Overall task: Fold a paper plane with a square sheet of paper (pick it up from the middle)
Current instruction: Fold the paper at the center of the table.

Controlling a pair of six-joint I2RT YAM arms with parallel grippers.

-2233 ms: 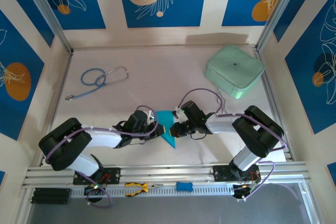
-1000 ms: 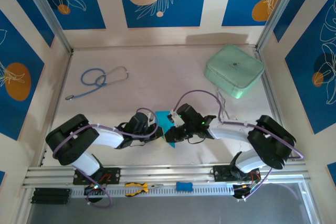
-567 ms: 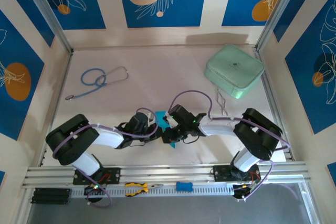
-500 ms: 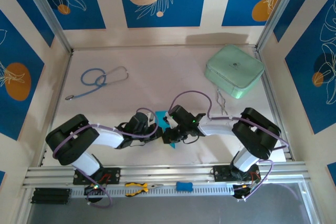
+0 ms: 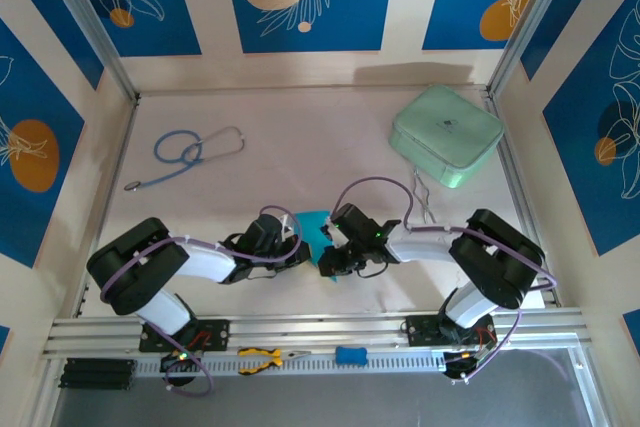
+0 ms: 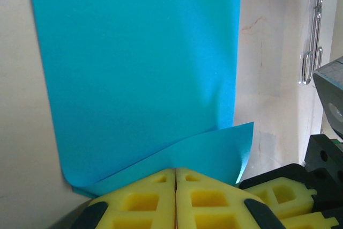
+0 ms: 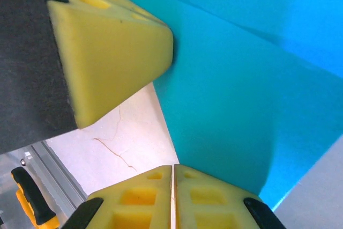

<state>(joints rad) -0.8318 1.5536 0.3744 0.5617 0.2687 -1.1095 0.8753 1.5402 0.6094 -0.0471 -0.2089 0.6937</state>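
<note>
The square sheet of paper [image 5: 313, 221] is bright cyan and lies partly folded on the table between both arms. In the left wrist view the square sheet of paper [image 6: 139, 73] lies flat ahead, with a near flap [image 6: 214, 151] lifted and running into my left gripper [image 6: 176, 171], whose yellow fingers are shut on it. From above, the left gripper [image 5: 303, 246] sits at the sheet's near left edge. My right gripper [image 5: 327, 265] is shut, and its fingertips [image 7: 214, 186] rest at the paper's [image 7: 241, 95] near edge. A left finger [image 7: 107, 46] shows close by.
A mint-green case [image 5: 446, 134] sits at the back right, with a metal clip [image 5: 422, 197] lying in front of it. A blue-tubed stethoscope [image 5: 190, 152] lies at the back left. Yellow-handled pliers [image 5: 262, 356] and a small blue block [image 5: 350, 355] rest on the front rail.
The right gripper swept left across the paper's near part, then eased back slightly right. The lower point of the paper now barely shows. The left gripper has stayed put.
</note>
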